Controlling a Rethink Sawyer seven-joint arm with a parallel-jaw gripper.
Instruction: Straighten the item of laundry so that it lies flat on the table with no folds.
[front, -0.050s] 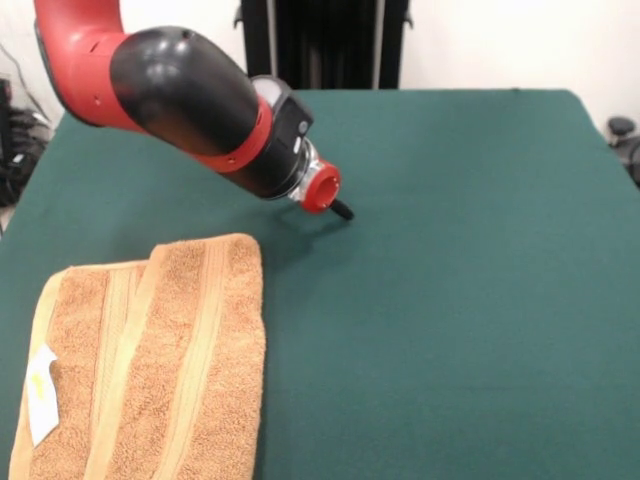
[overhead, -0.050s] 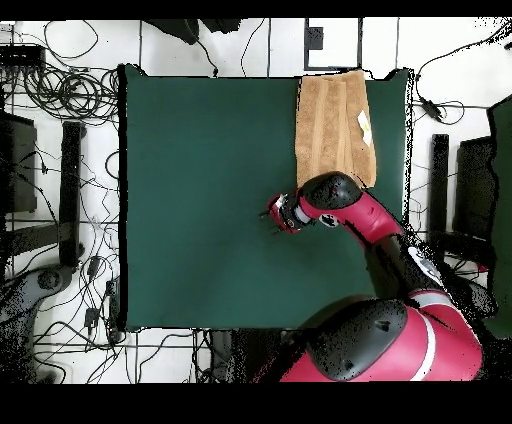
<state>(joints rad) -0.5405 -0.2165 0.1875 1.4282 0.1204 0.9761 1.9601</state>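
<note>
The item of laundry (front, -0.050s: 150, 370), a tan-orange towel with smooth stripe bands, lies at the table's near left corner in the front view. One side is folded over the rest, and its white tag (front, -0.050s: 42, 395) shows at the left edge. In the overhead view the towel (overhead, -0.050s: 335, 125) sits at the top right of the green table (overhead, -0.050s: 200, 200). My gripper (front, -0.050s: 340, 210) hangs low over bare cloth, a short way beyond the towel's far right corner and not touching it. From above, the gripper (overhead, -0.050s: 272, 213) points left, just below the towel.
The red and black arm (front, -0.050s: 190, 100) slants down from the upper left, over the table's far left part. Tangled cables (overhead, -0.050s: 60, 90) and dark stands (overhead, -0.050s: 70, 180) lie on the floor around the table. The towel reaches the table's near edge.
</note>
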